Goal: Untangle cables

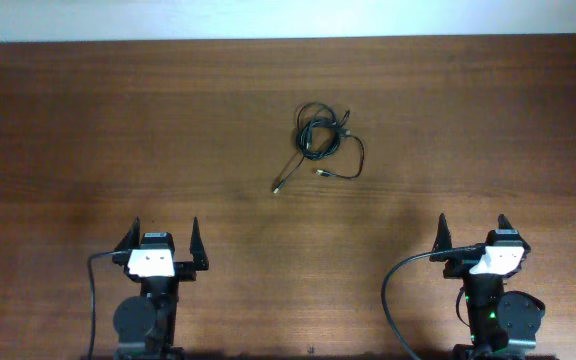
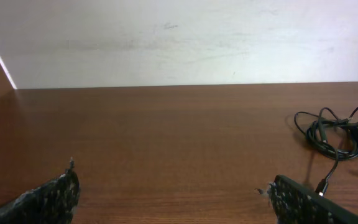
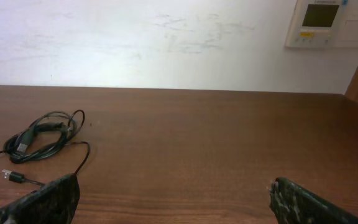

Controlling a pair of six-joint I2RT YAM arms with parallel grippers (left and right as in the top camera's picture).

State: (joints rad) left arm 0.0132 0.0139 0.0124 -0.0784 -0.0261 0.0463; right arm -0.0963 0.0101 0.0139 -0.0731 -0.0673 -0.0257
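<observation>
Cables (image 1: 320, 138) lie bunched, left pincer (image 1: 165, 225) and right pincer (image 1: 472, 220) wide; thermostat (image 3: 329, 23) shows right-wrist only.

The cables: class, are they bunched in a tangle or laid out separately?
Bunched: the cables lie looped over one another in one small coil, with only plug ends trailing out.

Plain indoor room, lab-like test setup here: dark wooden table (image 1: 68, 130), bare white wall (image 2: 179, 37) behind it, a small control panel (image 3: 327, 23) with a screen on that wall, left arm (image 1: 151, 300) and right arm (image 1: 496, 300) fixed at the table's edge
</observation>
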